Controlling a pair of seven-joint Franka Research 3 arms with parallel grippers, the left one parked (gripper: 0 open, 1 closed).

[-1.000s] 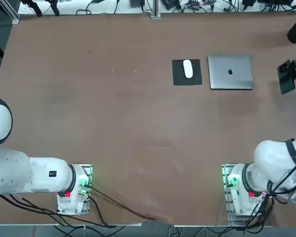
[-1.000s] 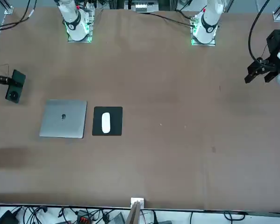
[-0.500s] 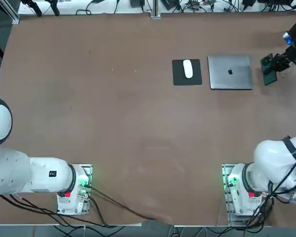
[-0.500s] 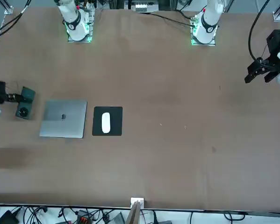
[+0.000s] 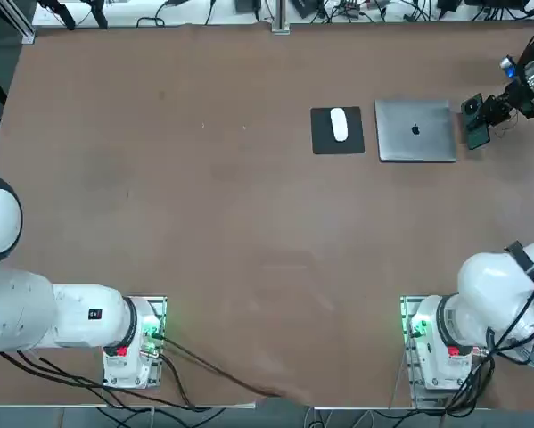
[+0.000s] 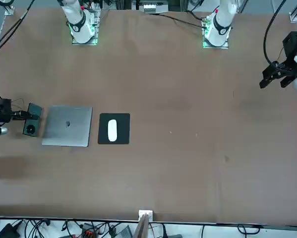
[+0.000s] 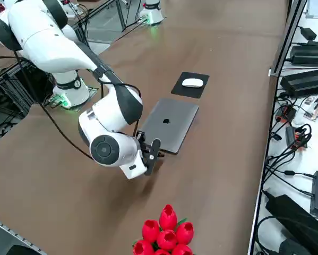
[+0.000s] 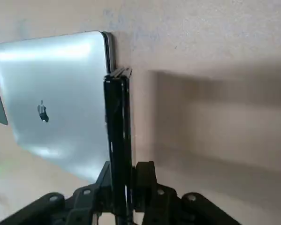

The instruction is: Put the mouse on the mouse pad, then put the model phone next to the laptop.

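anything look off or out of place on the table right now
Nothing stands out. The mouse lies squarely on the mouse pad, and the closed laptop sits straight beside it. The model phone is not down yet: the right gripper, shut on it, holds it on edge at the laptop's outer side.

White arm's gripper [image 7: 151, 154] clamping phone [image 7: 154, 154] at laptop's [image 7: 167, 124] 7 o'clock edge, mouse [image 7: 192, 82] on pad [image 7: 190, 87] at 1 o'clock

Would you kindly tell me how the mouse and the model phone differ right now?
The mouse is white and oval; the model phone is a dark rectangular slab. The mouse rests flat on the mouse pad, while the phone is clamped edge-on in the right gripper beside the laptop. Both are much smaller than the laptop.
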